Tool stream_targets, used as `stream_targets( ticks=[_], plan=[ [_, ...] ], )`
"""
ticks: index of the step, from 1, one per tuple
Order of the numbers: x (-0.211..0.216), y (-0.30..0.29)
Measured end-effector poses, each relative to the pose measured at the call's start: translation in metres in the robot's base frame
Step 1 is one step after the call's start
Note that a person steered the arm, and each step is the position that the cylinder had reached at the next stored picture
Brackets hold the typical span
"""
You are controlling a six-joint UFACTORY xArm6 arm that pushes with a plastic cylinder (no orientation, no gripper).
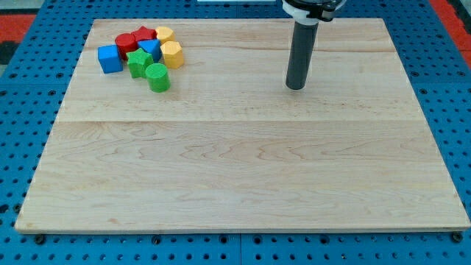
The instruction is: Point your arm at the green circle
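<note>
The green circle (157, 76) is a short green cylinder at the lower right of a cluster of blocks near the board's top left. My tip (295, 86) rests on the board right of centre, near the view's top, far to the right of the green circle and touching no block. Beside the green circle sit a green star-like block (137, 62), a blue cube (110, 58), a blue block (150, 48), a red cylinder (126, 43), a red block (144, 34), a yellow hexagon (171, 54) and a smaller yellow block (164, 34).
The wooden board (243, 169) lies on a blue perforated table (15, 147). The dark rod rises from my tip to a white collar (309, 9) at the view's top edge.
</note>
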State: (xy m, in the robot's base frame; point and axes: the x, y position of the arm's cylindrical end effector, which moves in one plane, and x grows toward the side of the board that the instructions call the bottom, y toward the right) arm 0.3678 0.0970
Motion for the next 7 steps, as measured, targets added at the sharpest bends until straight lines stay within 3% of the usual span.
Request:
stream_targets(
  ticks=[3,4,5,7],
  plan=[
    [0.005,0.012],
    [0.039,0.009],
    [0.091,-0.04],
    [0.093,-0.205]
  ],
)
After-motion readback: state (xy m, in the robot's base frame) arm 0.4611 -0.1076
